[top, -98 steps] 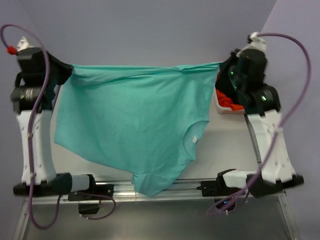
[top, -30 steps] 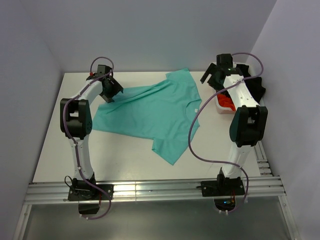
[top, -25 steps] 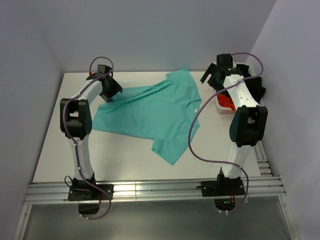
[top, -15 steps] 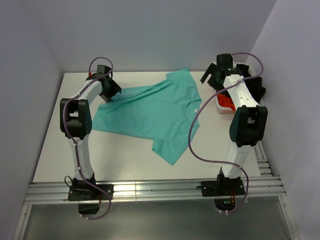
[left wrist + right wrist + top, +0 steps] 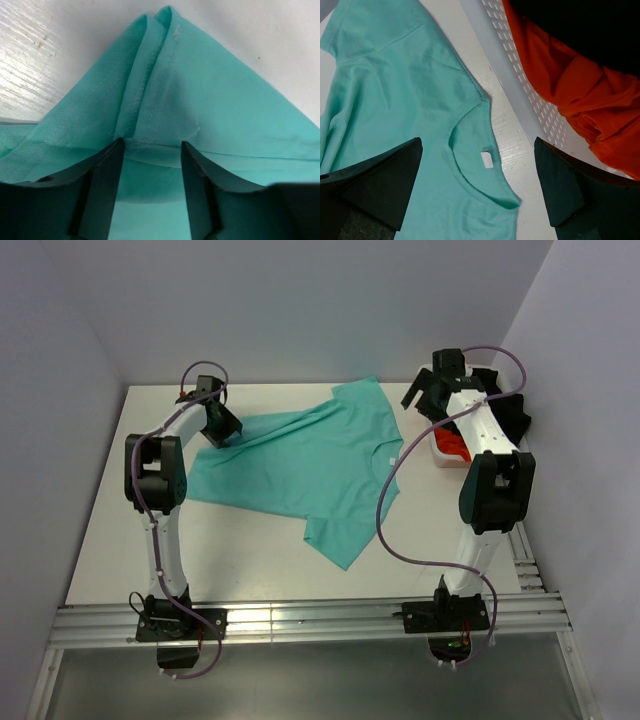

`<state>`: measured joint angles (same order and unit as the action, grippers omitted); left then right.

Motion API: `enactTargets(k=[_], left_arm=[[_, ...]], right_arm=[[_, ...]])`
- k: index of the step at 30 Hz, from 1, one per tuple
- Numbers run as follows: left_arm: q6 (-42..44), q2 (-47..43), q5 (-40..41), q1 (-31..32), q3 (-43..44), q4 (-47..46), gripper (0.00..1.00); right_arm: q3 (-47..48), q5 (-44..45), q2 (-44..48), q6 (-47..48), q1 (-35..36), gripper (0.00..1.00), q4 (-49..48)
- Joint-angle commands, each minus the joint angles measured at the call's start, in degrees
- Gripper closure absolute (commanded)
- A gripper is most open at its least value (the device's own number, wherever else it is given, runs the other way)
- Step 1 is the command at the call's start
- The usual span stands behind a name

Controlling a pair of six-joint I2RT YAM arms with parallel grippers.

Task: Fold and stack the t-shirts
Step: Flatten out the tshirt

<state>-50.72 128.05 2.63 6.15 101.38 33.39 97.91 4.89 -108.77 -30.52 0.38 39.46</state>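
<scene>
Teal t-shirt [image 5: 310, 465] spread on the white worktop [image 5: 110, 540]. Left hand [image 5: 151, 145] half open astride its corner; right hand [image 5: 477, 145] wide open, empty.

The table [image 5: 110, 540] is viewed whole from high above its near edge. Both wrist views are aimed downward, close; the teal t-shirt [image 5: 310, 465] is shared by all three.
</scene>
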Motion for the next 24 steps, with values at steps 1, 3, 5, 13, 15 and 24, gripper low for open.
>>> enactTargets(k=[1,3,5,13,15,24], left_arm=[[-0.26,1.15,0.09,-0.09,1.01,-0.78,0.47],[-0.34,1.06,0.18,-0.09,1.18,-0.87,0.54],[-0.35,0.98,0.18,-0.18,1.27,-1.04,0.6],[-0.17,1.06,0.18,-0.44,2.07,-0.43,0.81],[-0.26,0.89,0.35,-0.44,1.98,-0.52,0.86],[0.01,-2.45,2.99,-0.88,5.66,1.5,0.98]], right_arm=[[-0.61,1.18,3.65,0.73,0.06,0.0,-0.62],[-0.96,1.27,4.0,0.82,0.06,0.0,-0.79],[-1.4,1.35,4.09,0.9,0.06,0.0,-0.88],[-1.05,1.36,4.27,1.08,0.06,0.0,-0.79],[-1.23,1.44,4.44,1.08,0.06,0.0,-0.88],[-2.72,1.71,5.15,1.26,0.06,0.0,-1.49]])
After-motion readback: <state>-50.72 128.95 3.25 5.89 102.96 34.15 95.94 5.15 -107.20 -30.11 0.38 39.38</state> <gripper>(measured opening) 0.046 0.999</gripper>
